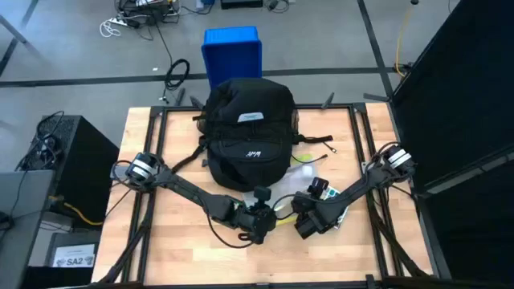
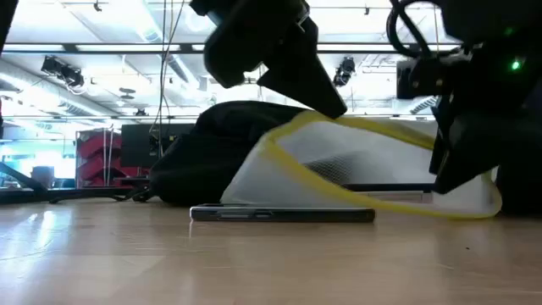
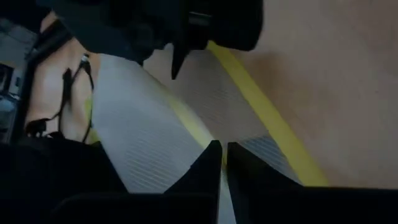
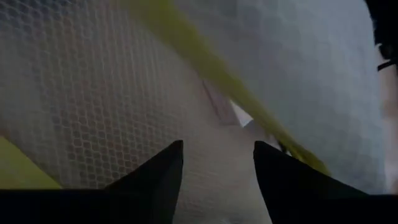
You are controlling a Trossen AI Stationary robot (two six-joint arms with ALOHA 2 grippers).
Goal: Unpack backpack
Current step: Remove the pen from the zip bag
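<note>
Backpack (image 1: 247, 132) behind; both arms hover at mesh pouch (image 2: 373, 165).

Spread fingers (image 4: 155, 171) hover at white mesh pouch (image 4: 93, 106) — yellow-edged.

In the low view, the white mesh pouch with yellow edging (image 2: 373, 165) and the dark arms in front of it hide most of the large rounded black fabric backpack (image 2: 220, 148). The flat dark slab (image 2: 282, 214) lying on the wooden worktop (image 2: 127, 254) is seen edge-on, so its identity cannot be told. From above, the left end effector (image 1: 261, 227) and right end effector (image 1: 305, 222) cover the pouch, and the small items beside them are too small to identify.
</note>
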